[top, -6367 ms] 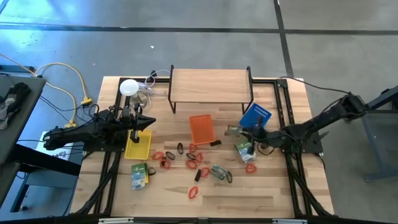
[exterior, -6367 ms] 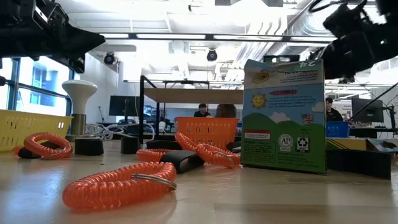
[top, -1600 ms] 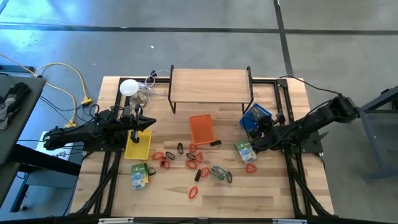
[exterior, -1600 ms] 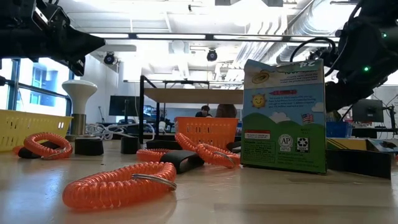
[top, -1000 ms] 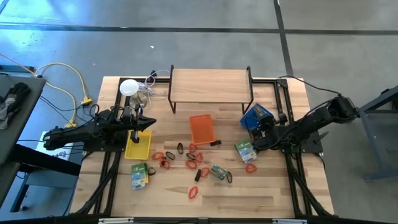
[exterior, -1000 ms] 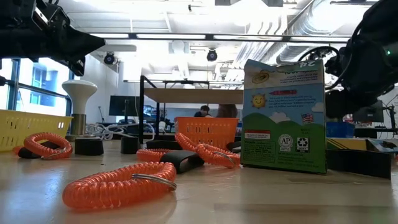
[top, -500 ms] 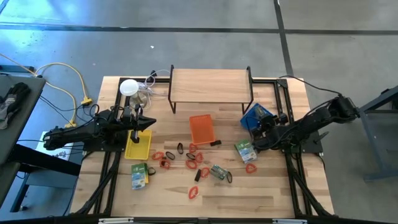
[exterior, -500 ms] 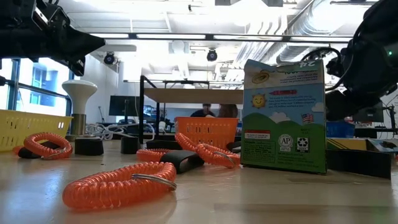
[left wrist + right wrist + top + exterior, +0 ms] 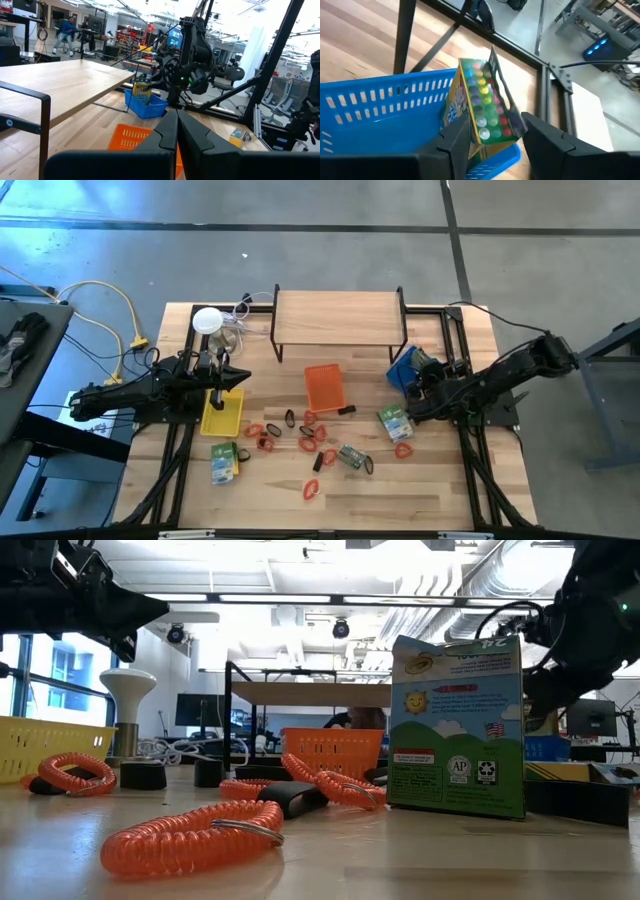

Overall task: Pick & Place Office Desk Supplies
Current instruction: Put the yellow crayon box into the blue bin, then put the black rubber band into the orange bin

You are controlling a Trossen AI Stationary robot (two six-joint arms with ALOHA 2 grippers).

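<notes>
A green-and-yellow crayon box (image 9: 485, 110) stands tipped in the blue tray (image 9: 380, 105), leaning on its far wall. My right gripper (image 9: 495, 122) is open just above the tray (image 9: 405, 370), one finger on either side of the box; I cannot tell whether they touch it. Red-orange coils (image 9: 310, 442), black clips (image 9: 291, 418) and green packets (image 9: 394, 422) (image 9: 224, 461) (image 9: 350, 455) lie loose on the table's middle. My left gripper (image 9: 176, 130) is shut and hovers by the yellow tray's far end (image 9: 238, 376).
An orange tray (image 9: 324, 387) lies mid-table and a yellow tray (image 9: 221, 412) under my left arm. A wooden riser on black legs (image 9: 338, 315) spans the far side. A white round lamp (image 9: 207, 320) with cables stands at far left. Bare wood lies along the near edge.
My right arm has moved above the blue tray, toward the table's far side. The crayon box stays in the tray.
</notes>
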